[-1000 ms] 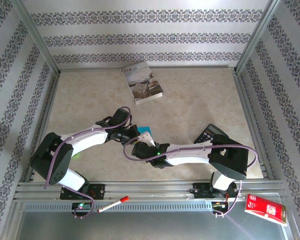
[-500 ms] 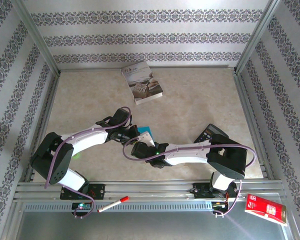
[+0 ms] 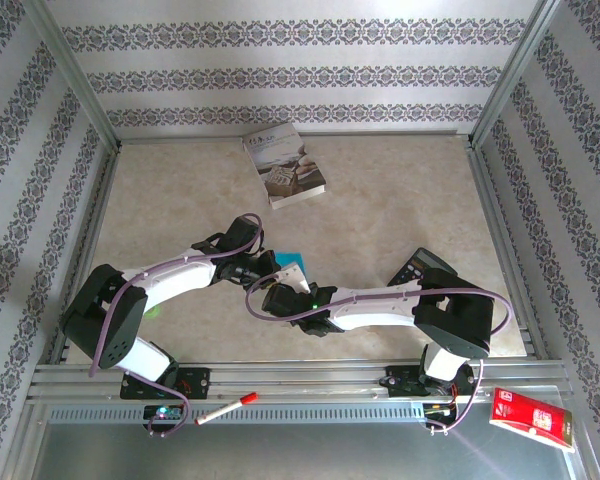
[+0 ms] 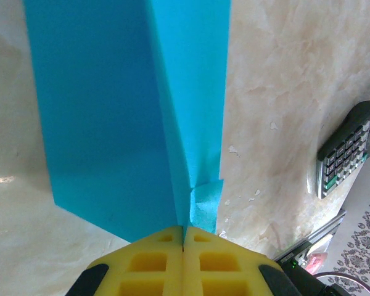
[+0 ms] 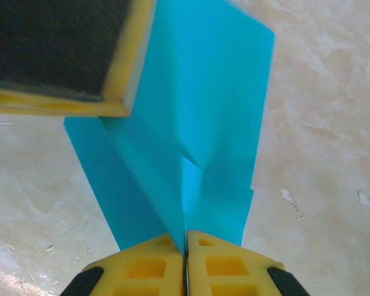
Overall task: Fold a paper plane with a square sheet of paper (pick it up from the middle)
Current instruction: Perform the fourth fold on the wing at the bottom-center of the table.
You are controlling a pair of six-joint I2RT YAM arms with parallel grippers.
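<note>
The square sheet of paper (image 4: 123,111) is teal-blue and folded along a centre crease into a slim paper plane shape, held just above the table. My left gripper (image 4: 184,229) is shut on the crease at one end. My right gripper (image 5: 185,237) is shut on the same crease of the paper plane (image 5: 203,117), close by. One yellow and black finger (image 5: 61,55) of the left gripper shows at the top left of the right wrist view. From above, a sliver of the paper (image 3: 286,259) shows where the left gripper (image 3: 275,267) and right gripper (image 3: 291,279) meet, near the table's front middle.
A grey-white book (image 3: 284,165) lies at the back of the table. A black calculator (image 3: 418,268) sits right of the grippers, also in the left wrist view (image 4: 351,154). A red marker (image 3: 225,407) and a red packet (image 3: 532,418) lie by the front rail.
My right gripper's jaws have closed onto the paper's crease. Both arms have barely shifted, and the left gripper has kept its grip.
</note>
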